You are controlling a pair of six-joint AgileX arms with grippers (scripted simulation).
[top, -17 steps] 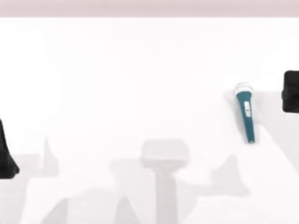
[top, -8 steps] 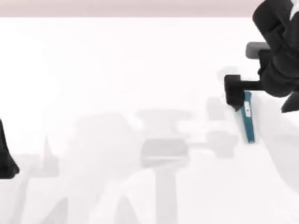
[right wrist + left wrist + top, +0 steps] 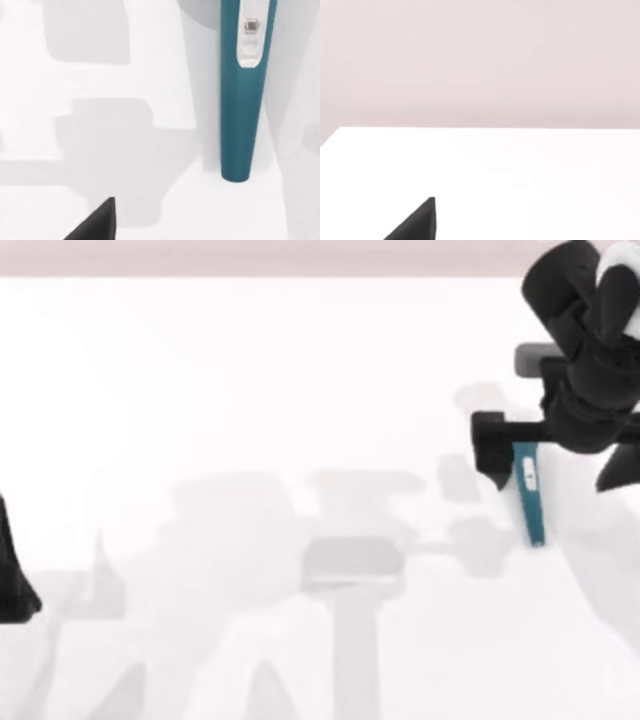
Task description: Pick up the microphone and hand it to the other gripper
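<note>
Teal and slim, the handle of the small handheld microphone (image 3: 529,500) lies flat on the white table (image 3: 250,390), near the table's right side. Its long axis runs almost front to back with a slight slant, the butt end toward the near edge. The head end is hidden under the black right gripper (image 3: 497,450), which hovers directly over it. In the right wrist view the handle (image 3: 242,100) and its small white switch plate (image 3: 250,40) show clearly, with one dark wedge fingertip (image 3: 97,223) well apart from the handle. Whether these fingers are spread or closed, I cannot tell. Bare tabletop stretches leftward from the microphone. The left gripper (image 3: 15,575) sits parked at the table's left edge; its finger spacing cannot be told either.
</note>
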